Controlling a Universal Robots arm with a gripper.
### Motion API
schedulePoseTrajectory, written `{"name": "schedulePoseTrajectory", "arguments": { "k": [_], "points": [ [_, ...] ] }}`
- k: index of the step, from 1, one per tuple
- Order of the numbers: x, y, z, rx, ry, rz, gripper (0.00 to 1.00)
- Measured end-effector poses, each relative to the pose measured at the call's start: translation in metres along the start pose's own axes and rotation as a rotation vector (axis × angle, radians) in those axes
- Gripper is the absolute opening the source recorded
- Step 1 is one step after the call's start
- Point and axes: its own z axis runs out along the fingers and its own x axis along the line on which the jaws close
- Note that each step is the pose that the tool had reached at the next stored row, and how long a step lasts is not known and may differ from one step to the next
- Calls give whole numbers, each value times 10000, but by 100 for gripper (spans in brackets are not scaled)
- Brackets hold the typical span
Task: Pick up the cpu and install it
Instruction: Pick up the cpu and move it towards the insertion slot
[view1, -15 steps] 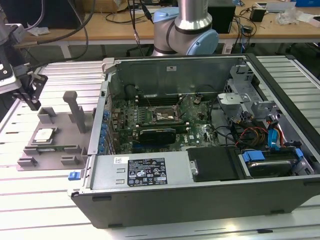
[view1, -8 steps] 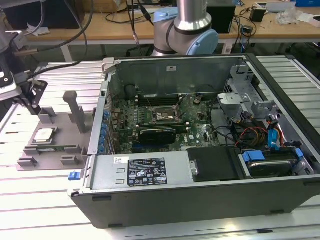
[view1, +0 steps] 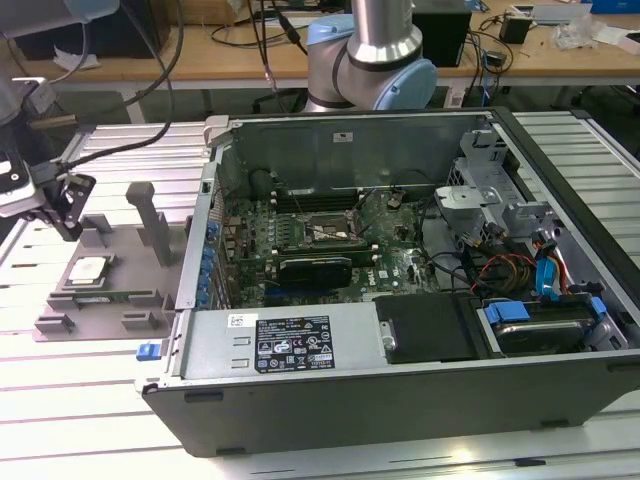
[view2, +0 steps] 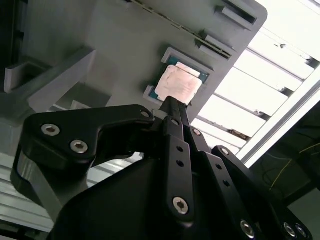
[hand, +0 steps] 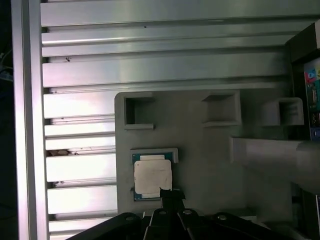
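Jaws pinched together, gripping nothing; gripper (view1: 68, 215) hangs just above cpu (view1: 88, 268). Cpu lies flat in gray holder (hand: 200, 165) beside computer case (view1: 400, 390).

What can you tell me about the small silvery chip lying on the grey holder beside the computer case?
The cpu is a small, flat square with a pale, metallic-looking top on a thin dark rim. It lies flat in a shallow framed pocket of the grey holder, at the exterior view's left of the computer case. The gripper hangs above it, not touching.
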Motion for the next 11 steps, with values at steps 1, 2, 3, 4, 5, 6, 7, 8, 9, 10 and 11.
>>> {"name": "schedulePoseTrajectory", "arguments": {
  "k": [1,2,3,4,5,6,7,8,9,10,11],
  "points": [
    [2,-6,17,0,0,1,11],
    [6,-13,42,2,2,2,11],
    [8,-20,64,1,2,1,11],
    [15,-27,99,1,1,1,11],
    [19,-30,124,1,2,1,11],
    [23,-31,144,2,2,0,11],
    [29,-32,168,2,2,0,11],
    [35,-34,186,2,2,0,11],
    [54,-37,229,3,3,1,11],
    [75,-39,259,3,3,1,11],
    [86,-40,276,1,1,1,11]
  ]
}}
